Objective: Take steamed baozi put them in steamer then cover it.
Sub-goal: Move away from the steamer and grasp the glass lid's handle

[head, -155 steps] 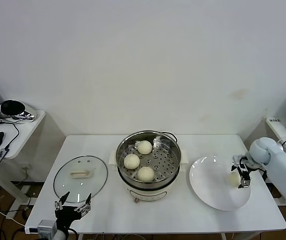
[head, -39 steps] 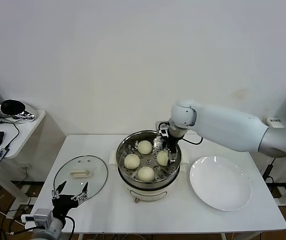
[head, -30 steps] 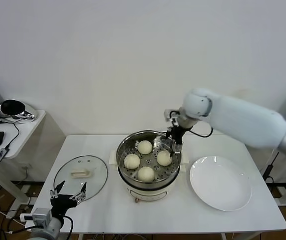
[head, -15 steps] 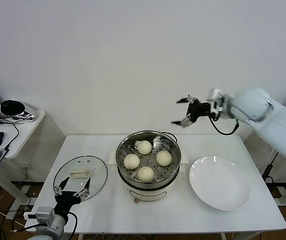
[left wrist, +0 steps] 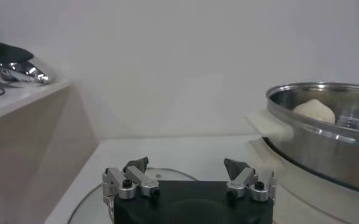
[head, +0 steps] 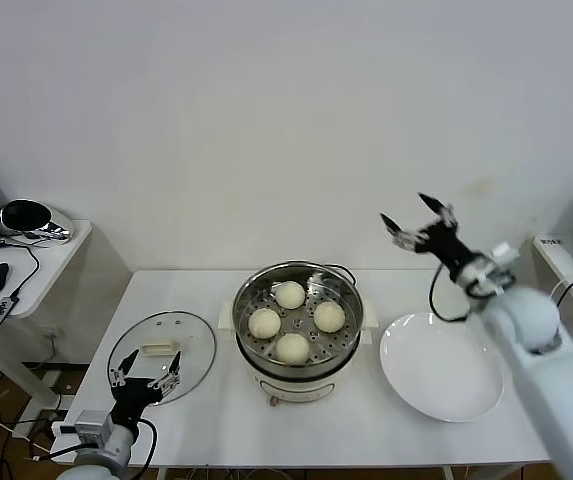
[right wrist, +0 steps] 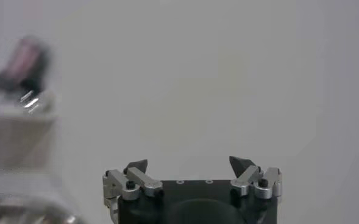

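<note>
The steamer (left wrist: 325,131) ran off the edge of the left wrist view, with only part of its steel wall and rim visible. Its rim hid all but the tops of two steamed baozi (left wrist: 314,111) there. The cover (left wrist: 167,176) showed in that view only as a thin arc of rim behind the left claw (left wrist: 186,167). In the head view, the left arm was cut by the lower edge at the bench's (head: 216,420) front left corner. The right wrist view held a smeared shape, too blurred to identify.
</note>
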`<act>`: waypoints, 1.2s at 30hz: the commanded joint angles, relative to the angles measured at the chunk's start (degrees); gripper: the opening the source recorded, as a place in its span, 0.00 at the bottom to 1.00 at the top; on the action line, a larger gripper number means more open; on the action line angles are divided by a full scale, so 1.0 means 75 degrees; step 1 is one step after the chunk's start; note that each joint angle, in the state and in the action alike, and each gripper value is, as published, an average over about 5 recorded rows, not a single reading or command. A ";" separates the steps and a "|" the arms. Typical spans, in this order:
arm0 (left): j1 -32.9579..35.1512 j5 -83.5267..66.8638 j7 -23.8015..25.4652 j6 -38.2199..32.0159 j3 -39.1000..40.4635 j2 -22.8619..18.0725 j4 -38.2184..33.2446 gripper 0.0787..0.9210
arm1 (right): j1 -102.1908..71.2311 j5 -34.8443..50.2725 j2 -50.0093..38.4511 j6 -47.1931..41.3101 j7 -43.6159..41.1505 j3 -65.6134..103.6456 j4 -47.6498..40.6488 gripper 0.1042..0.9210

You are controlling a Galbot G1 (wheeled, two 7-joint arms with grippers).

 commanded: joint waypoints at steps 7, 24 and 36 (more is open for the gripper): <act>-0.0529 0.4910 -0.1057 -0.2414 0.0233 0.0319 0.1110 0.88 | -0.4150 -0.0101 0.2687 0.0815 0.1036 0.2783 0.0333 0.88; -0.0746 1.0599 -0.4297 -0.4298 0.0910 0.1925 0.3617 0.88 | -0.4268 -0.0270 0.2753 0.0805 0.0952 0.2791 0.0648 0.88; -0.1027 1.0632 -0.3295 -0.2954 0.0948 0.1697 0.3983 0.88 | -0.4282 -0.0412 0.2854 0.0812 0.0947 0.2779 0.0693 0.88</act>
